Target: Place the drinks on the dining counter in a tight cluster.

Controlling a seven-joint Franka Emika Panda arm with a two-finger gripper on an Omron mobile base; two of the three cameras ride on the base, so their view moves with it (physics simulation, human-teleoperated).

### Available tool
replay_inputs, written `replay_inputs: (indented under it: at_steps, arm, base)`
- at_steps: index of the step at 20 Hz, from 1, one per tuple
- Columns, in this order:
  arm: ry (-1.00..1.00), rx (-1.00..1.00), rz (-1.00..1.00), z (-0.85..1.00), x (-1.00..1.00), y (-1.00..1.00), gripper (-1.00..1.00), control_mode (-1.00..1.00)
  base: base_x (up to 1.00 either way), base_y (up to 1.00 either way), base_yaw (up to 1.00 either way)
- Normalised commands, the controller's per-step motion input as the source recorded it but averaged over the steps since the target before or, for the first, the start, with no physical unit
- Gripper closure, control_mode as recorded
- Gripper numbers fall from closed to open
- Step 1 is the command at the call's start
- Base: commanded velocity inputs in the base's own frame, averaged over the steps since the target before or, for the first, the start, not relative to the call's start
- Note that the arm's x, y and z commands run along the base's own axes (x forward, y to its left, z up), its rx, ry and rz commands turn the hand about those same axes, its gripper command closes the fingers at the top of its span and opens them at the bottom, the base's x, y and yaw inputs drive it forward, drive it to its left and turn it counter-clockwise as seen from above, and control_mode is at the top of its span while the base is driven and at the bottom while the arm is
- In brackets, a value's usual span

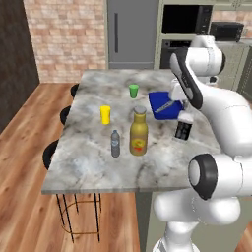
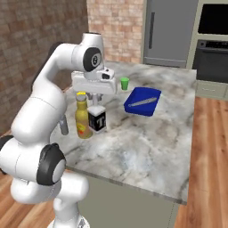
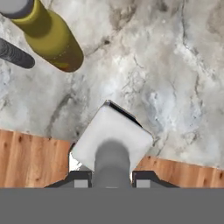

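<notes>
A yellow cup is seen upright left of centre in the left base view, with a green cup set above and to the right of it, well apart. A blue tray lies right of centre, and a grey utensil, too small to be identified, is laid across it. Black round stools are lined along the left side. A brick wall is shown at the upper left, a grey refrigerator at the top centre, and a dark oven at the upper right. A wooden floor is spread across the lower left.
</notes>
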Motion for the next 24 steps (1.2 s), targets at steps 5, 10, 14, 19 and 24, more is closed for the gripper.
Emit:
replay_inputs:
  at_steps: [5, 10, 14, 19, 24]
  arm:
    - [0.06, -0.04, 0.30, -0.27, 0.17, -0.01, 1.00, -1.00]
    - [0.00, 0.00, 0.28, -0.29, 0.00, 0.00, 1.00, -1.00]
    - [-0.02, 0.01, 0.22, -0.46, 0.03, 0.00, 1.00, -1.00]
    - [-0.12, 0.02, 0.10, -0.44, 0.33, 0.01, 1.00, -1.00]
    - [-0.07, 0.07, 0.00, -0.11, 0.96, 0.00, 1.00, -1.00]
  base:
    - [0.00, 0.00, 0.00]
    - [0.00, 0.00, 0.00]
    - [0.00, 0.00, 0.00]
    - [0.00, 0.00, 0.00]
    - [0.00, 0.00, 0.00]
